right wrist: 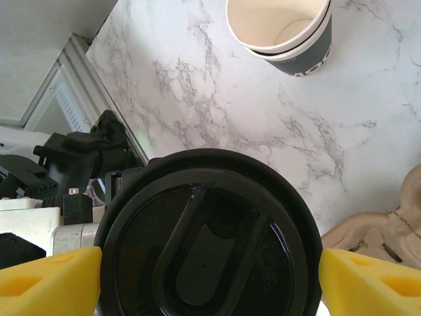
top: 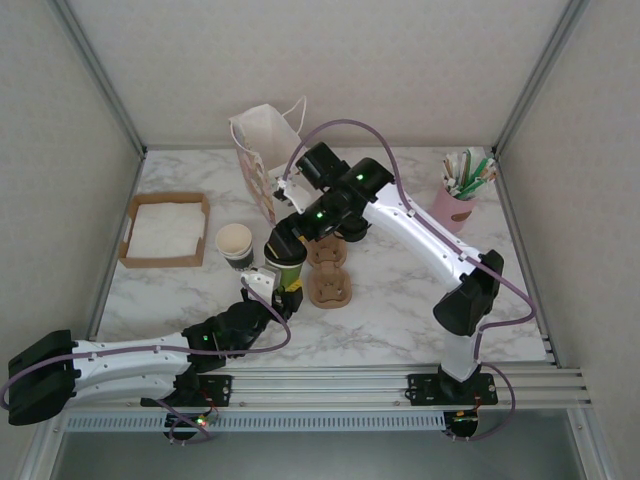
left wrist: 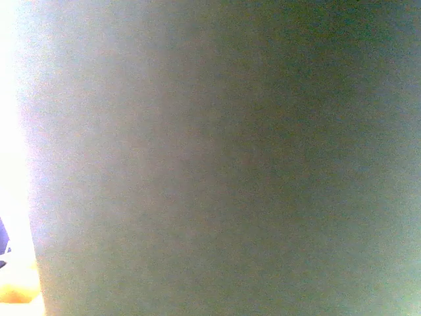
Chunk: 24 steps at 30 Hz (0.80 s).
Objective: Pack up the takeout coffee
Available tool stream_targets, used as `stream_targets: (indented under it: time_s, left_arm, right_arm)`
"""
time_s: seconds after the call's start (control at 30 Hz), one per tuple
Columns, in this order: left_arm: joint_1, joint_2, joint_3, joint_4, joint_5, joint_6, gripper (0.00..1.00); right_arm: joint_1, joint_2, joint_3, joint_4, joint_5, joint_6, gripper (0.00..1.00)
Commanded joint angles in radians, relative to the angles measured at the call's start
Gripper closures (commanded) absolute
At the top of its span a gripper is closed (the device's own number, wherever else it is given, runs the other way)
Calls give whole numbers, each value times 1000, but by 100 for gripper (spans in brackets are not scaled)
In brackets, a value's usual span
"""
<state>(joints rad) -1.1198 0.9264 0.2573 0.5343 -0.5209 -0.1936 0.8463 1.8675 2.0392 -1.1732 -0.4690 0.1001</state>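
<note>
Right gripper: I see its yellow pads pressed on both sides of the black lid | left gripper: pinching the takeout coffee low down | cup: middle of counter, just left of brown carrier, near empty cups

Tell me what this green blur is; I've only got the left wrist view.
Observer: It's the wall of the takeout coffee. From above, the left pincer grips its lower body.
Operator: Report the lid.
Observer: The black lid sits between the pads of the right pincer, which press on its rim from both sides.
Operator: Give me the carrier's spot.
Observer: The cardboard carrier lies on the table right beside the cup, on the right arm's side.
</note>
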Motion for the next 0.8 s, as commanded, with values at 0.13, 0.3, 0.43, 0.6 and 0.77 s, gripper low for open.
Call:
stream_targets:
  time_s: [0.13,0.3,0.43,0.6,0.77]
  left_arm:
    - [-13,-19,-7,53,-17,11,39]
    - [-13,-36,-16,53,-25,6,34]
    - [-11,-56,-25,50,-38,-3,23]
    - [-7,-75,-21,11,-54,-20,1]
    - [3,-79,10,-91,-52,-90,0]
  right_arm:
    - [20,41,29,-48,29,1,18]
    - [21,41,29,-47,26,3,22]
    - [22,35,29,-44,32,7,25]
    - [21,28,24,-32,55,17,26]
    - [10,16,-6,-5,110,29,26]
